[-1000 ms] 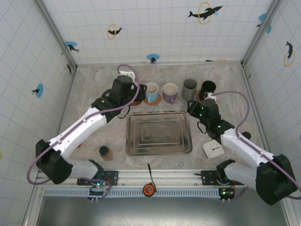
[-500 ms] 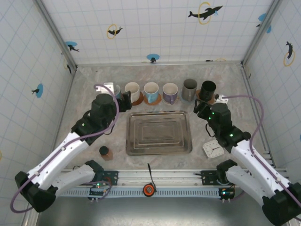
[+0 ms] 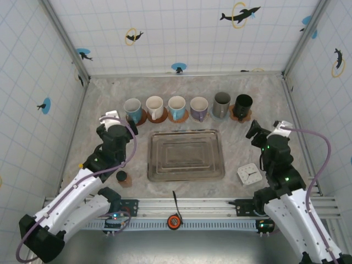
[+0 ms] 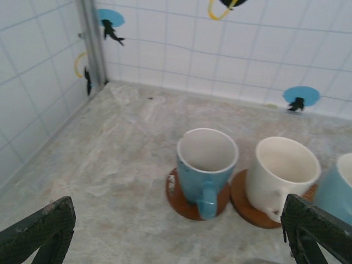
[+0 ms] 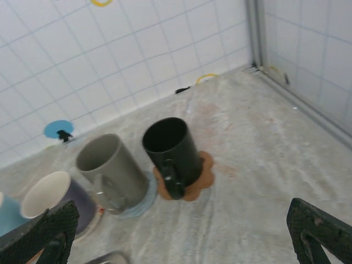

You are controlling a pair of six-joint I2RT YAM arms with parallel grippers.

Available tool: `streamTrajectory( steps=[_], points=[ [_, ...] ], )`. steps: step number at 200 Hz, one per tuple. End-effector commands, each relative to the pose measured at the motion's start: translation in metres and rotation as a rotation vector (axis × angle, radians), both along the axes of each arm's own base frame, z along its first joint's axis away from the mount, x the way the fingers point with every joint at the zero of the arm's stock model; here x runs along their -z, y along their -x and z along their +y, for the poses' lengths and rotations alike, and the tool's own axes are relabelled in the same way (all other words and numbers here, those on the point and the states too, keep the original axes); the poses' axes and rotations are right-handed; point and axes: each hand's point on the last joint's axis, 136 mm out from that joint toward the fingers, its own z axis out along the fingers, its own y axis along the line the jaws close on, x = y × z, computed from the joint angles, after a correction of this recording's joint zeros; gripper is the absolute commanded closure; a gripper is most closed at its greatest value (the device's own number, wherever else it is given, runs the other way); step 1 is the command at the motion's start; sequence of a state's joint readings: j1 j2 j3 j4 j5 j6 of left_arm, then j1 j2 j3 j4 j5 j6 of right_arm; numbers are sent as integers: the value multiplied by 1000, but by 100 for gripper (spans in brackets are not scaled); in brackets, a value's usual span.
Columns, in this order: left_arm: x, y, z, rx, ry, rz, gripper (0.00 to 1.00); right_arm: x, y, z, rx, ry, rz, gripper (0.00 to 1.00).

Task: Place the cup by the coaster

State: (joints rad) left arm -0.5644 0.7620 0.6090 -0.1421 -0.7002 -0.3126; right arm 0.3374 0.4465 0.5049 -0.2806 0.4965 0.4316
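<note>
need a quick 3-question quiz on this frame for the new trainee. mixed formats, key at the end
1. How many cups stand in the row behind the tray?
2. True or false: the black cup stands at the left end of that row.
3. What lies on the table just right of the tray's near corner? A) a small clock B) a spoon C) a plate

Key: 1) six. 2) false, it stands at the right end. 3) A.
</note>
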Motion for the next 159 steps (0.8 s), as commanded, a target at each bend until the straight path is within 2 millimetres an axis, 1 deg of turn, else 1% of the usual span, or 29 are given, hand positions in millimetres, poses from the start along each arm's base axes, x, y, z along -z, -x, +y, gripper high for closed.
streamTrajectory(
  steps=[1,17,24,26,29,40,65,93,114,129,145,159],
  points=[
    [-10,-4,15,-60,11,-78,3,18,5,-18,72,83,7,0],
    [-1,-9,18,-57,24,-71,3,24,5,-22,80,90,14,0],
    [4,-13,14,-35,27,-62,3,27,5,-23,82,93,21,0],
    [5,-15,20,-55,26,-59,3,27,4,-24,81,93,24,0],
    [8,-17,23,-62,27,-54,3,28,4,-24,81,94,28,0],
    [18,-23,28,-76,30,-23,3,32,1,-26,85,93,44,0],
    [47,-39,40,-95,46,57,3,47,-8,-29,80,91,107,0],
    [63,-52,46,-79,45,76,3,62,-16,-37,100,92,178,0],
    [65,-56,50,-72,0,72,3,69,-19,-46,125,80,208,0],
    [67,-57,57,-77,-34,57,3,73,-21,-51,133,59,221,0],
    [70,-56,63,-63,-13,20,3,79,-23,-55,142,46,245,0],
    [69,-55,67,-44,15,-37,3,83,-23,-60,155,43,266,0]
  ],
)
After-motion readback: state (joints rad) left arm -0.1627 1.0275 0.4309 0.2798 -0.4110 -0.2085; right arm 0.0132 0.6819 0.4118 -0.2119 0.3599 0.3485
